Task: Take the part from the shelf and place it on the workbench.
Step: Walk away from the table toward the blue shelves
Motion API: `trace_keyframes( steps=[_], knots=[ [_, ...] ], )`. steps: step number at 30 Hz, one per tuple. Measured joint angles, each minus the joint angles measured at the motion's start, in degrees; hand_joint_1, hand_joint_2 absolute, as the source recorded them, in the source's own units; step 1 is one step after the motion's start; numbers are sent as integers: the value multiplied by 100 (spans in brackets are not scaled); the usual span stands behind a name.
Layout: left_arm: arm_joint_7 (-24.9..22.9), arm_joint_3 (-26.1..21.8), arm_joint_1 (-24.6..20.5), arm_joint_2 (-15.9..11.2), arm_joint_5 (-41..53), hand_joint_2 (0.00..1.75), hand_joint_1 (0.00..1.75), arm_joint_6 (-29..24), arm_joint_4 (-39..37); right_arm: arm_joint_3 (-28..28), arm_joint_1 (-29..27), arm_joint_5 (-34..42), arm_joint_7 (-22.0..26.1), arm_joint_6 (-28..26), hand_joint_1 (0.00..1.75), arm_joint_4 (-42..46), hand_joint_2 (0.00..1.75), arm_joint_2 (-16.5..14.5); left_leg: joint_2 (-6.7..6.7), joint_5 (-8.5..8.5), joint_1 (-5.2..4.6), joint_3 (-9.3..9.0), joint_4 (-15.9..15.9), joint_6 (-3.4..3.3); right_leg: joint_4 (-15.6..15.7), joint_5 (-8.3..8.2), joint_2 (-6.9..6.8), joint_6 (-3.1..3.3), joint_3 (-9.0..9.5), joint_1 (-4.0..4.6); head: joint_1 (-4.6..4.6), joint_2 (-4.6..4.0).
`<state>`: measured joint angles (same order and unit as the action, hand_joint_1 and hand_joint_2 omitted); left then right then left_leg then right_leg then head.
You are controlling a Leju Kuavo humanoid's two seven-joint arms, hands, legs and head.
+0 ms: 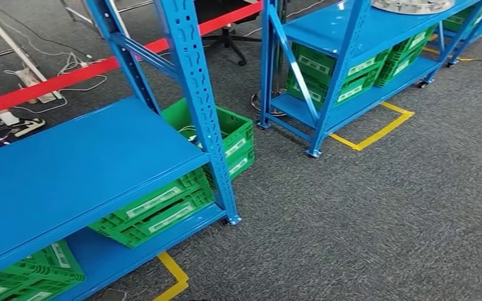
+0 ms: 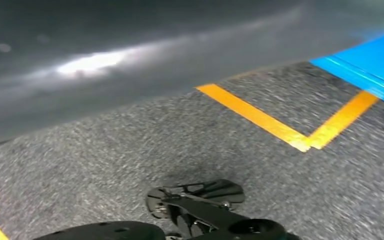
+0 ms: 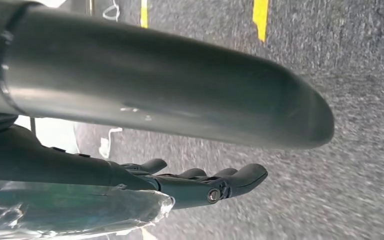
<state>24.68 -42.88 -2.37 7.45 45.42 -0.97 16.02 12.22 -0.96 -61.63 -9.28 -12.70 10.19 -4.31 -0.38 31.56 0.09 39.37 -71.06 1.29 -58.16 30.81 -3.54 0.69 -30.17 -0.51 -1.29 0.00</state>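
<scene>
Silvery metal, probably the part [image 1: 414, 5], lies flat on the top deck of the far blue shelf [image 1: 326, 28], at its far end, ahead and to the right, so the right hand [image 3: 200, 182] looks nearer than the left hand [image 2: 130, 65]. The right hand's fingers [image 3: 245, 175] reach out straight and close together, with clear plastic wrap [image 3: 80, 210] against the back of the hand. The left hand's fingers cannot be judged.

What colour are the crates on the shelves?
Green with pale labels, clearest in the head view: crates on blue shelves.
</scene>
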Motion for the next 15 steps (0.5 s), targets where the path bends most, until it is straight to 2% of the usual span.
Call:
trace_keyframes(
  steps=[1, 2, 4, 5, 6, 7, 9, 11, 12, 13, 14, 15],
  knots=[
    [-1, 0, 3, -2, 0, 0, 0, -3, 0, -7, 5, -5, -1, 1, 0, 0, 0, 0, 89, -217, -18, -205, 393, -37, 1, 20, -68, -4, 30, 6, 1, 0],
    [-2, 0, -4, -4, 0, 0, 0, -5, 0, -15, 8, -14, -5, 0, 0, 0, 0, -1, 227, -360, -55, -408, 781, -74, 1, 47, -133, -19, 55, 19, 1, 0],
    [-5, 1, -31, -8, 0, 0, 0, -6, 0, -42, 14, -36, -18, -2, 0, 0, 0, -3, 436, -450, -123, -642, 1239, -145, 4, 96, -255, -69, 76, 41, 5, 0],
    [-8, 2, -34, -9, 0, 0, 0, -6, 0, -57, 24, -46, -26, -2, 0, 0, 0, -4, 442, -419, -148, -655, 1285, -166, 14, 113, -317, -97, 95, 47, 6, 0],
    [-9, 2, -28, -10, 0, 0, 0, -7, 0, -71, 42, -55, -31, -3, 0, 1, 0, -5, 380, -426, -149, -661, 1311, -194, 29, 125, -382, -125, 127, 47, 6, 0],
    [-11, 3, -10, -9, 0, 0, 0, -7, -1, -82, 59, -62, -34, -4, 0, 2, 0, -5, 314, -442, -139, -683, 1352, -218, 25, 152, -378, -151, 160, 41, 8, 0],
    [-15, 3, -4, -9, 0, 0, 0, -8, -2, -102, 69, -75, -37, -10, 0, 4, 0, -7, 184, -481, -98, -740, 1435, -266, -221, 317, -131, -199, 69, 32, 27, -1],
    [-17, 7, -36, -8, -1, 0, 0, -8, -2, -112, 52, -81, -37, -16, 0, 4, 0, -7, 46, -489, -71, -762, 1460, -301, -905, 623, 199, -228, -293, 17, 53, -1],
    [-17, 10, -51, -8, -1, 0, 0, -8, -3, -115, 43, -81, -38, -16, 0, 4, 0, -7, -34, -485, -68, -765, 1460, -313, -1263, 741, 270, -241, -503, 8, 59, 0],
    [-17, 14, -55, -5, -2, 0, 0, -8, -4, -119, 33, -81, -38, -16, 0, 3, 0, -7, -117, -478, -67, -771, 1458, -317, -1496, 768, 305, -255, -664, -2, 61, 0],
    [-17, 20, -49, -4, -2, 0, 0, -8, -7, -125, 24, -82, -39, -16, 0, 3, 0, -7, -205, -469, -63, -782, 1455, -311, -1523, 678, 322, -269, -732, -14, 61, 0],
    [-17, 27, -41, -4, -2, 0, 0, -8, -11, -130, 17, -83, -42, -15, 0, 2, 0, -6, -293, -458, -56, -799, 1450, -296, -1352, 490, 343, -284, -701, -29, 61, 0]
  ],
)
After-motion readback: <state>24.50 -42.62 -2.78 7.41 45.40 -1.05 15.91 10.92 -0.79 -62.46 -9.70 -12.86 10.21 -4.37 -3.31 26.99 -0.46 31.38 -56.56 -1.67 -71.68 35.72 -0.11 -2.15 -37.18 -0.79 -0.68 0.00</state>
